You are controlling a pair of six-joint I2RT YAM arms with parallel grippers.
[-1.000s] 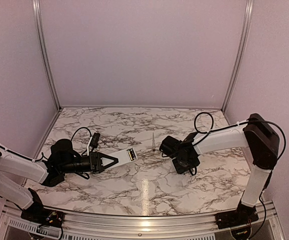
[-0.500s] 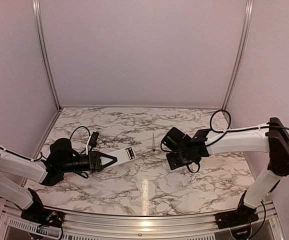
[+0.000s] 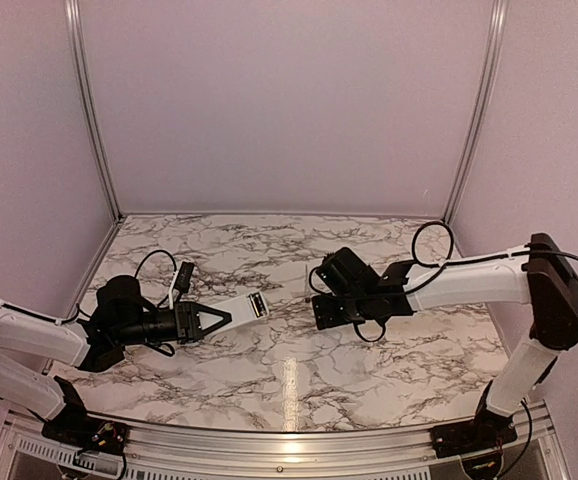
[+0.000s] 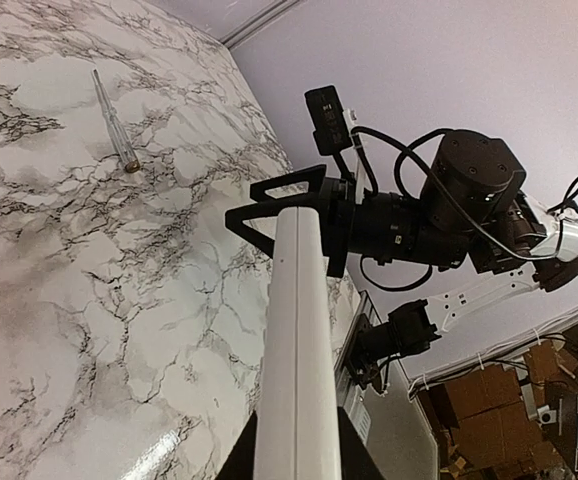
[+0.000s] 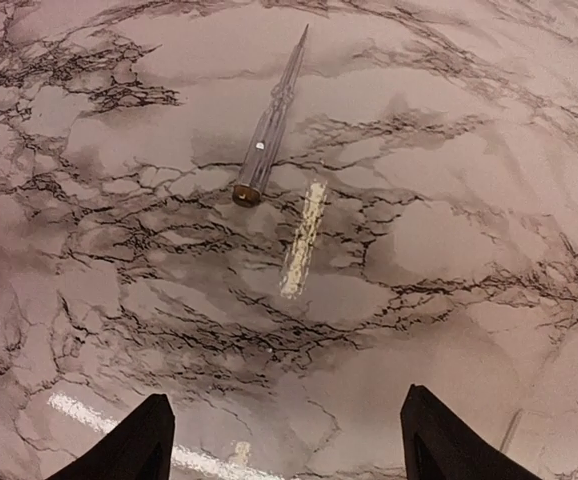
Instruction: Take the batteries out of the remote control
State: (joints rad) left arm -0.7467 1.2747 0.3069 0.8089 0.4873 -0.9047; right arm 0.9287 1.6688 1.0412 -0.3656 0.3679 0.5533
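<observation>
The white remote control [image 3: 243, 309] is held off the marble table by my left gripper [image 3: 221, 318], which is shut on its near end. In the left wrist view the remote [image 4: 297, 330] runs up from between my left gripper's fingers [image 4: 231, 458]. A small dark opening shows at the remote's far end [image 3: 259, 305]. I cannot make out the batteries. My right gripper [image 3: 321, 306] is open and empty, just right of the remote's far end. In the right wrist view it [image 5: 284, 440] faces bare table, and its fingertips [image 5: 151, 412] are wide apart.
A long thin grey rod with a dark tip [image 5: 267, 130] lies on the table beyond my right gripper. It also shows in the left wrist view [image 4: 115, 122]. The marble table [image 3: 299, 370] is walled at the back and both sides.
My right gripper has moved left across the table towards the remote's far end, now near the grey rod. My left gripper has stayed almost still with the remote.
</observation>
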